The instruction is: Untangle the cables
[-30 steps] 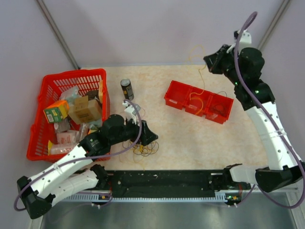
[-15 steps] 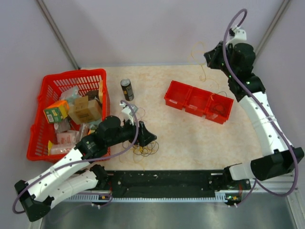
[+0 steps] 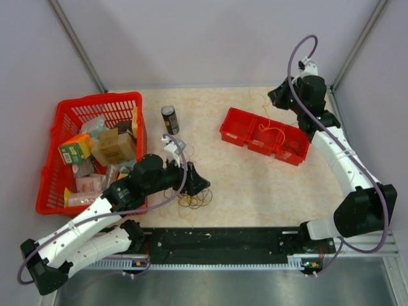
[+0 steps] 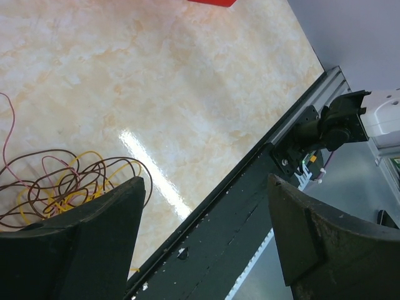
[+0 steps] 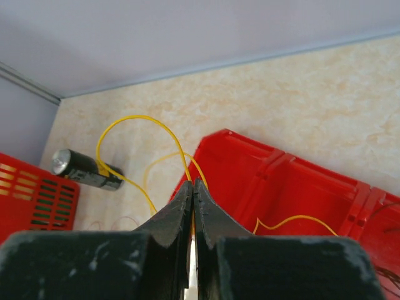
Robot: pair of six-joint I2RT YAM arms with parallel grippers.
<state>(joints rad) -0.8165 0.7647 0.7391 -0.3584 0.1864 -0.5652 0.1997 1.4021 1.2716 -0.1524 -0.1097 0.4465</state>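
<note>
While left tool [image 4: 205, 206] agape at one tangle [image 4: 62, 187], right tool [image 5: 192, 187] tight on one cable [image 5: 134, 117].

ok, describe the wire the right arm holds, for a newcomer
Start at the red three-part tray. A thin yellow wire runs from its middle part up into the right arm's shut jaws. It's single and lifted; other wires lie tangled.

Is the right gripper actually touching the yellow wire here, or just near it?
Touching. The right wrist view shows the right gripper shut, with the yellow wire running straight out from between its tips.
</note>
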